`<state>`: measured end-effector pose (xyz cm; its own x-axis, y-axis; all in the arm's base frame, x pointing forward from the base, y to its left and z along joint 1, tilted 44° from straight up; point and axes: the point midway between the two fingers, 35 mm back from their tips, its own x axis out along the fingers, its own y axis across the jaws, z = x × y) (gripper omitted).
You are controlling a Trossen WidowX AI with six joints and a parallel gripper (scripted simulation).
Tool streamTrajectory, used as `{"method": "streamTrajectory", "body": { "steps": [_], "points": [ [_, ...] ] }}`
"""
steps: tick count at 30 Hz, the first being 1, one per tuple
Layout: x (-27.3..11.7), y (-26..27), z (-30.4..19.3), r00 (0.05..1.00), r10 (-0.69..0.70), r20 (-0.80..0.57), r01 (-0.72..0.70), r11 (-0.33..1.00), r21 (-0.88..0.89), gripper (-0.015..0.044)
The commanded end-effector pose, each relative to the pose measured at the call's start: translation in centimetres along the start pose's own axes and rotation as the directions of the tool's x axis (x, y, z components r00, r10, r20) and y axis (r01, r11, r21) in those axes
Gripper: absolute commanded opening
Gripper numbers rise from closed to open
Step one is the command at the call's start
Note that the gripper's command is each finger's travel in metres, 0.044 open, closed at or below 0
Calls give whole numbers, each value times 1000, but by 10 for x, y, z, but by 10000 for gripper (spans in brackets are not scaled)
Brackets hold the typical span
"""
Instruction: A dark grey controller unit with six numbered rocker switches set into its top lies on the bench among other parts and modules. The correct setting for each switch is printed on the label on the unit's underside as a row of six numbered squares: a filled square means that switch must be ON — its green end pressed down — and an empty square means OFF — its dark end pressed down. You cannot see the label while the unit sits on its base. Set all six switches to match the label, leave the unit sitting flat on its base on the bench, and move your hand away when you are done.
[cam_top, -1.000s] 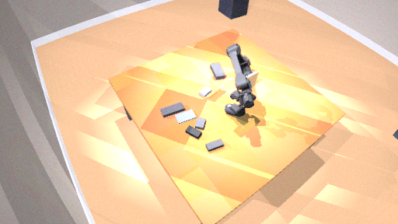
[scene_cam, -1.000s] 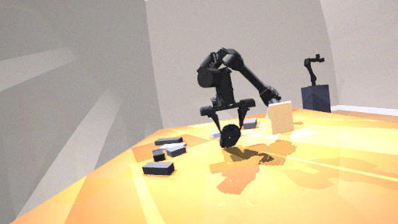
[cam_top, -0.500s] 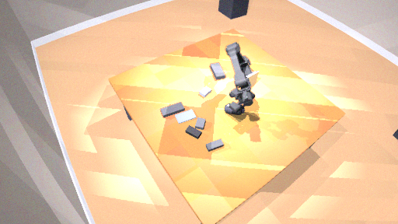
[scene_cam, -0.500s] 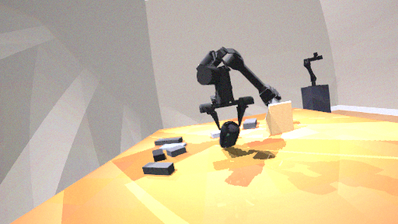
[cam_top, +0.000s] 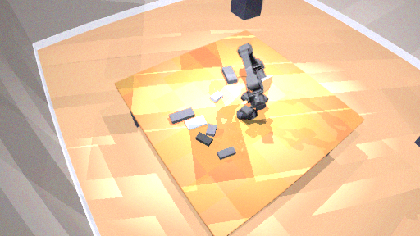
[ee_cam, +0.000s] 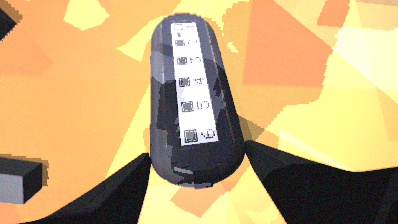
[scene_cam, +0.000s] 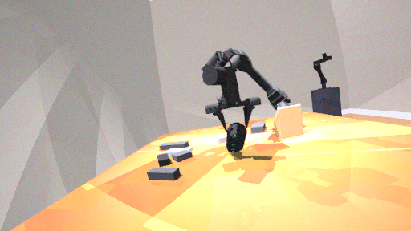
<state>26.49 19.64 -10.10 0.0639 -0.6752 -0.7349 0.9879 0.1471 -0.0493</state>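
The dark controller unit [cam_top: 244,115] [scene_cam: 236,137] [ee_cam: 162,65] is pinched near one rounded end by my gripper [scene_cam: 236,127] [ee_cam: 198,151]. In the exterior view it hangs tilted just above the bench, with small green glints on its side facing that camera; the switch positions are too small to tell. Its underside faces the wrist camera. The white label [ee_cam: 198,93] shows a row of numbered squares. The square at the far end, number 1, looks empty; those at 2, 3, 4, 5 and 6 look filled. The switches are hidden in the wrist view.
A grey block [cam_top: 226,153] [scene_cam: 164,174], a black block [cam_top: 204,139], a small grey block [cam_top: 212,129], a white plate [cam_top: 195,122] and a long grey block [cam_top: 182,115] lie to one side. A white block [cam_top: 216,97], another grey block [cam_top: 230,74] and an upright beige panel [scene_cam: 290,121] stand farther back.
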Motion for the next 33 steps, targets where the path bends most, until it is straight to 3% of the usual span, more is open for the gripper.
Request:
{"method": "streamTrajectory", "body": {
  "steps": [1, 33],
  "points": [
    [-4, 1, 6, 1000, 3, 5, -3, 1000, -1, 335],
    [-15, 1, 29, 1000, 2, 6, -2, 1000, -2, 335]
  ]
}}
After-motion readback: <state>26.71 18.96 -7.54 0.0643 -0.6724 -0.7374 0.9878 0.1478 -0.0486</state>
